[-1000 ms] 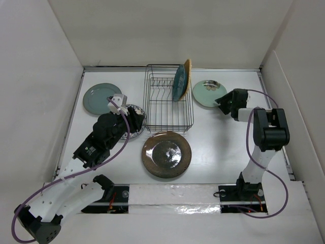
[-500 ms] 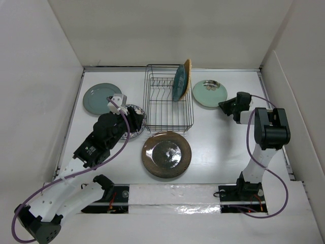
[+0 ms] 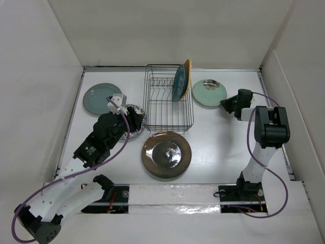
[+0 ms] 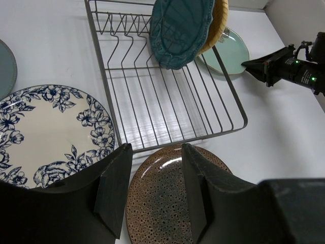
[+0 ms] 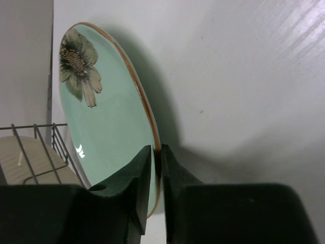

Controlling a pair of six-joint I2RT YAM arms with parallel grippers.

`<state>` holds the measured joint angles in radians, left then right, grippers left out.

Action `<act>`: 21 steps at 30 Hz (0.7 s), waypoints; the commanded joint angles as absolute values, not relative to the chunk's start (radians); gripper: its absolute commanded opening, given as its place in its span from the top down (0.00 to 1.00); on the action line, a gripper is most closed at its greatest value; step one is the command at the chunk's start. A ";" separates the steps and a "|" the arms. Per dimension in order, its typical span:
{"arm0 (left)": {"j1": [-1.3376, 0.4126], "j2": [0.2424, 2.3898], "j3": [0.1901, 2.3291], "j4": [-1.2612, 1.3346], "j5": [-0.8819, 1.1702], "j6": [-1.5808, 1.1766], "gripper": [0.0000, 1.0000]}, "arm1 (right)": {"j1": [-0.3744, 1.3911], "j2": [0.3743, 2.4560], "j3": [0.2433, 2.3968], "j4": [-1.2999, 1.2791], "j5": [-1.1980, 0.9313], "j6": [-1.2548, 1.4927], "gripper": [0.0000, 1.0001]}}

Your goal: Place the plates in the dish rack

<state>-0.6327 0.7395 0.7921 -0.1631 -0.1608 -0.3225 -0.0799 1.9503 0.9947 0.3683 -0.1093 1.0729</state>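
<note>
The black wire dish rack (image 3: 168,104) stands at the back middle. In its right end the dark teal scalloped plate (image 3: 179,83) and the orange-tan plate (image 3: 188,73) stand upright. The pale mint plate (image 3: 209,92) lies to the right of the rack. My right gripper (image 3: 227,103) is shut on its near right rim (image 5: 152,133), and a shadow lies under that edge. My left gripper (image 4: 156,157) is open and empty. It hovers over the right part of the blue floral plate (image 4: 51,132). The grey-green plate (image 3: 101,97) lies at the back left.
The brown plate (image 3: 166,154) lies just in front of the rack. The left arm (image 3: 104,134) covers part of the floral plate (image 3: 136,109). White walls enclose the table on the left, back and right. The rack's left slots (image 4: 147,86) hold nothing.
My right gripper has turned at the wrist and shifted slightly right and back, closing on the mint plate's rim. The plate has not visibly moved. The left arm has not moved.
</note>
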 commanded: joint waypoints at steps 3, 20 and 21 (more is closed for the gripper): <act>-0.629 0.729 0.801 -0.144 -0.178 -0.314 0.60 | -0.086 1.963 1.022 0.370 -0.110 1.058 0.93; -0.629 0.738 0.799 -0.141 -0.152 -0.311 0.60 | -0.042 1.408 0.951 0.324 0.168 0.727 1.00; -0.629 0.735 0.799 -0.141 -0.152 -0.313 0.60 | -0.026 1.355 0.968 0.277 0.196 0.700 1.00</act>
